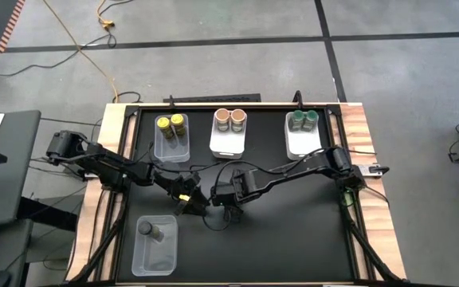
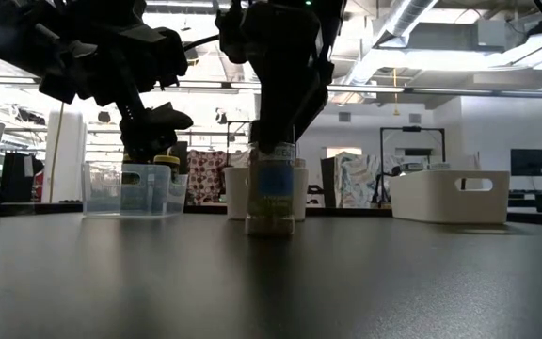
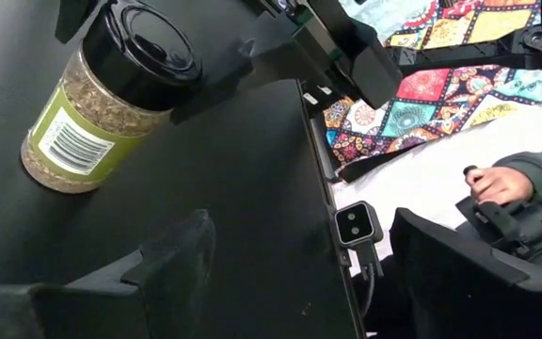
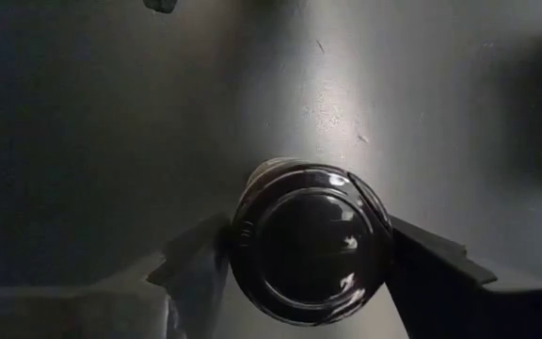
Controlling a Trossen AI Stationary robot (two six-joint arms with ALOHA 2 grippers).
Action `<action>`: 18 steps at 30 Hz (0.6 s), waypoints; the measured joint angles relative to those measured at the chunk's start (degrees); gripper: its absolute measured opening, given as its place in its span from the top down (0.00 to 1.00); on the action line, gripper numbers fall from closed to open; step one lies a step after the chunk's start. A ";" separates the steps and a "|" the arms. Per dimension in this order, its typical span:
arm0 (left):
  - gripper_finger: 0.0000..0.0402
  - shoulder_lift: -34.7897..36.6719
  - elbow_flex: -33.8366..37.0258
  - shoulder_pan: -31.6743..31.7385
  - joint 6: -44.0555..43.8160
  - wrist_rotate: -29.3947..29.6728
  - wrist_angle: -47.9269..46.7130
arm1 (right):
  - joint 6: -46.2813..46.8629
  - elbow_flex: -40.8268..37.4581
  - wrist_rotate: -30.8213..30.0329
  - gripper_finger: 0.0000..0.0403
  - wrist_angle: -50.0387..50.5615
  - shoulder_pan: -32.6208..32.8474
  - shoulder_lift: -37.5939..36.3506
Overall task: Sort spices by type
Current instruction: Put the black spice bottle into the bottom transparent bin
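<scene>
High view: right gripper [image 1: 231, 209] sits mid-table, near side, reaching in from the right edge; left gripper [image 1: 188, 201] is just beside it on the left. The jar between them is hidden under the right arm. Far row holds sorted jars: yellow-topped pair [image 1: 171, 123] in a clear bin [image 1: 171, 149], tan-topped pair [image 1: 230, 119] in a white bin [image 1: 229, 145], green-topped pair [image 1: 302, 120] in another white bin [image 1: 301, 144]. Near left, a clear bin [image 1: 154, 251] holds one grey-topped jar [image 1: 145, 229].

Low view: the dark-topped jar [image 2: 271, 200] stands upright on the table [image 2: 271, 282], long axis vertical, right gripper coming straight down over its cap.

Left wrist view: same jar [image 3: 102, 104], dark lid, green label, herbs inside; left fingers [image 3: 172, 259] are apart with nothing between them, jar well ahead.

Right wrist view: lid [image 4: 310, 242] seen from above, one finger [image 4: 191, 259] on each side, close to the cap; contact I cannot tell. Right arm is clearly nearer; likely destination is the near-left bin.
</scene>
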State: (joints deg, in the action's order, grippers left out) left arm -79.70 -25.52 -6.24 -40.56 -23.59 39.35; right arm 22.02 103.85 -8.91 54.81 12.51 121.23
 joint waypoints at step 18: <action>0.23 0.00 0.00 0.00 -0.24 0.00 -0.02 | -0.87 0.52 0.02 0.05 2.47 0.00 -0.61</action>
State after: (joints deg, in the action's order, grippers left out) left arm -79.70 -25.52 -6.24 -40.80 -23.59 39.33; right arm 21.15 104.38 -8.88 57.27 12.51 120.62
